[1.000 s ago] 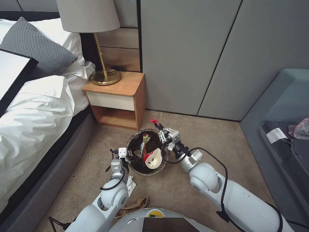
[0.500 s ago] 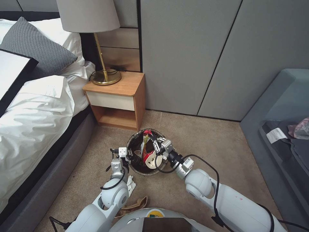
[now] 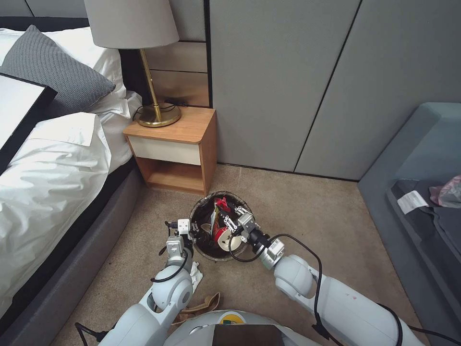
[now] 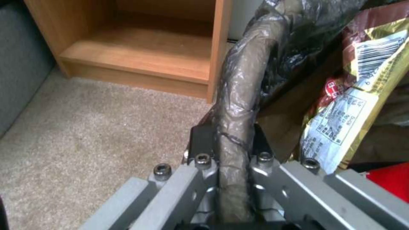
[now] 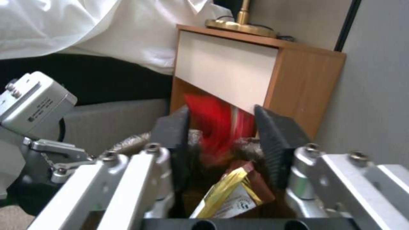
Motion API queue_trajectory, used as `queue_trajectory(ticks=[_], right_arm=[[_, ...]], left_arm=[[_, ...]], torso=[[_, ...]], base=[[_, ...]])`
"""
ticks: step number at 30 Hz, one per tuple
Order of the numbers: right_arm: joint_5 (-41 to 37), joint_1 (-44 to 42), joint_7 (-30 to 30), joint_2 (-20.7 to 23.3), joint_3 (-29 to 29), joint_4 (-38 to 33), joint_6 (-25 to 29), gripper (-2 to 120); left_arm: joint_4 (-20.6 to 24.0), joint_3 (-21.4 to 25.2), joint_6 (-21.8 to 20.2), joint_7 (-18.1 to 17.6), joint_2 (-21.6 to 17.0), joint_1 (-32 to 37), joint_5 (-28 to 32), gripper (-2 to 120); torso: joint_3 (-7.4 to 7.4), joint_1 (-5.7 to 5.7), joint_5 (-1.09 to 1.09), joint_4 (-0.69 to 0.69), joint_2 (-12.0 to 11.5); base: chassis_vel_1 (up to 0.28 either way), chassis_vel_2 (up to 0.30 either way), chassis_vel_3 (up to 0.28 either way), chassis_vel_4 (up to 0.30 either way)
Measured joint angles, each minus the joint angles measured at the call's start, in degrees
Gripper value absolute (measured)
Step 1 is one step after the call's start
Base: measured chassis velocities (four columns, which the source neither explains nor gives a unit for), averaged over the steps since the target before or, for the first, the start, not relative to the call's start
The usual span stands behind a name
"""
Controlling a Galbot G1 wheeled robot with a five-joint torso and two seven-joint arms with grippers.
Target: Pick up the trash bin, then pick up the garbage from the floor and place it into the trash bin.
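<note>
The trash bin [image 3: 206,252], dark with a plastic liner, stands on the carpet before the nightstand. My left gripper [image 3: 192,230] is shut on its near-left rim; in the left wrist view the fingers [image 4: 201,140] pinch the bag-wrapped rim [image 4: 238,95]. My right gripper [image 3: 229,217] hovers over the bin's mouth, open. In the right wrist view its fingers [image 5: 273,134] stand apart around a blurred red scrap [image 5: 211,123]. In the bin lie a red-and-white paper cup [image 3: 224,239], a yellow snack wrapper [image 4: 349,105] and the red scrap [image 3: 220,202].
The wooden nightstand [image 3: 177,144] with a brass lamp [image 3: 156,113] stands just behind the bin, and the bed [image 3: 53,182] runs along the left. A grey sofa [image 3: 422,192] is at the right. A white scrap [image 3: 196,275] and a brown paper bag [image 3: 205,305] lie by my left arm.
My right gripper has moved lower and opened, letting the red scrap drop into the bin. The left gripper and the bin have stayed put.
</note>
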State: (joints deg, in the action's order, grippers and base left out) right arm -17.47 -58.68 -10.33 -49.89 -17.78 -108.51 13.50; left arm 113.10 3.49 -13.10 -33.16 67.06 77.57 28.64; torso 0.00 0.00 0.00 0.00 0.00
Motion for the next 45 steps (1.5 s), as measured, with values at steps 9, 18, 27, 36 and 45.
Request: queue_trajectory(ticks=[9,18,27,36,45], right_arm=[[0.0,0.1,-0.4,0.3,0.0,-0.2,0.0,71],[-0.5,0.0,-0.9,0.4,1.2,-1.4,-0.1,99],[-4.5,-2.3,-4.4,-0.5,8.1,-6.3,-0.9,100],[-4.5,-7.1,-10.8,-2.0,18.5,-10.4,-5.1,100],[-1.5,-16.5,-13.5,-6.4,36.6,-13.5,-12.3,100]], left_arm=[[-0.1,0.0,0.0,0.0,0.3,-0.4,0.1,2],[-0.4,0.0,0.0,-0.1,0.4,-0.7,0.2,2],[-0.6,0.0,0.0,0.0,0.7,-0.6,0.2,2],[-0.5,0.3,0.2,0.0,0.8,-0.1,0.1,2],[-0.2,1.1,0.7,0.3,0.3,0.7,-0.9,2]], torso=[[0.00,0.00,0.00,0.00,0.0],[0.00,0.00,0.00,0.01,0.0],[0.00,0.00,0.00,0.00,0.0],[0.00,0.00,0.00,0.00,0.0],[0.00,0.00,0.00,0.00,0.0]], base=[[0.000,0.000,0.000,0.000],[0.000,0.000,0.000,0.000],[0.000,0.000,0.000,0.000],[0.000,0.000,0.000,0.000],[0.000,0.000,0.000,0.000]])
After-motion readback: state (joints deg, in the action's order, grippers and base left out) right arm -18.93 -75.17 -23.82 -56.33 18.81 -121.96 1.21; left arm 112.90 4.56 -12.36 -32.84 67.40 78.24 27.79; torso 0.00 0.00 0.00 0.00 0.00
